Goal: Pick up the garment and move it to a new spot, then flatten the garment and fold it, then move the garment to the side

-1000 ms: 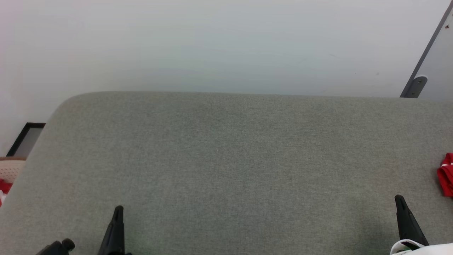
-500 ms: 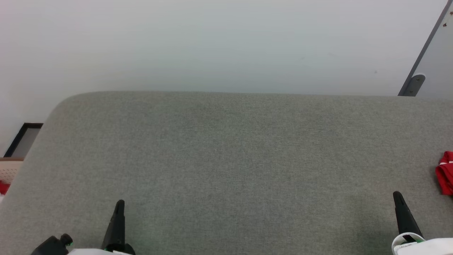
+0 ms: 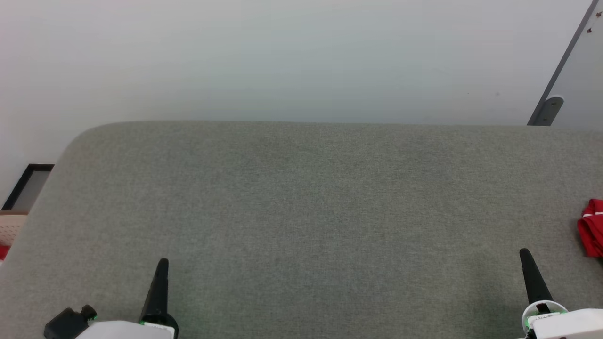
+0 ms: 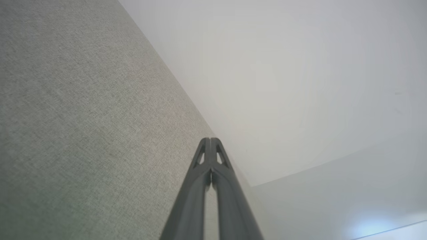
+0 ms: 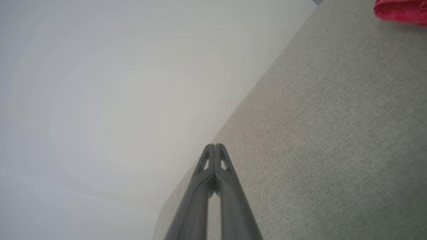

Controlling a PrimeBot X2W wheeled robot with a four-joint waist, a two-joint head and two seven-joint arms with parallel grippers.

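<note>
At grey surface's (image 3: 301, 188) right, garment (image 3: 592, 229); left, basket (image 3: 10, 226).

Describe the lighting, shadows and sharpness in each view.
Head view: soft, even light, a faint shadow on the grey surface near the right gripper. Left wrist view: weave sharp, left gripper slightly soft. Right wrist view: garment blurred at the top edge.

Even, soft, bright light; faint shadows; wrist views slightly soft.
</note>
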